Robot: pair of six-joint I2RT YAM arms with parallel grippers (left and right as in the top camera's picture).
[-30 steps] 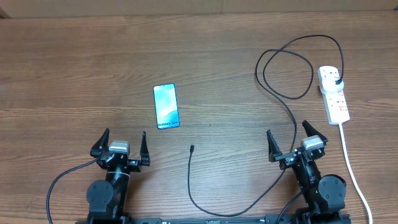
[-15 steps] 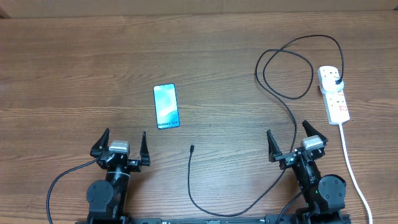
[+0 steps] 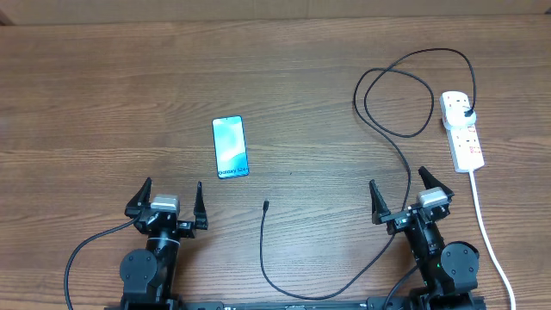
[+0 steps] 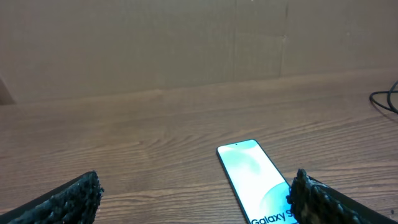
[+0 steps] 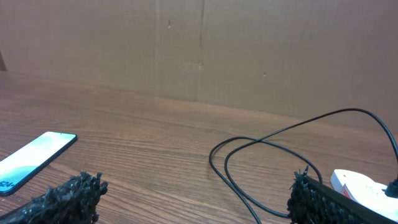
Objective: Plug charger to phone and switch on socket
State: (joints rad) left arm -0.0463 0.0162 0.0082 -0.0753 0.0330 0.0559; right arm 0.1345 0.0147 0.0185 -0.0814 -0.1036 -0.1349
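Start state, nothing handled yet. Both arms sit at the near edge of the table (image 3: 103, 77).

- Left gripper (image 3: 170, 195): jaws spread wide, empty.
- Right gripper (image 3: 398, 191): jaws spread wide, empty.
- Phone (image 3: 230, 147): flat, screen up, ahead of the left gripper, lettered end toward the robot (port probably on that near edge).
- Charger (image 3: 262, 245): loops over the right half. Its plug (image 3: 466, 113) looks seated in the socket (image 3: 462, 131) at far right. Its tip (image 3: 266, 205) lies free between the arms, near the phone but apart from it.

Step in hand, as I judge it: pick up the tip.

- Pinch just behind the connector so it juts past the fingers.
- Feed it straight along the phone's long axis.
- The phone will likely slide on bare wood, so brace its far end with the other gripper.
- Press the switch last, with the right arm.
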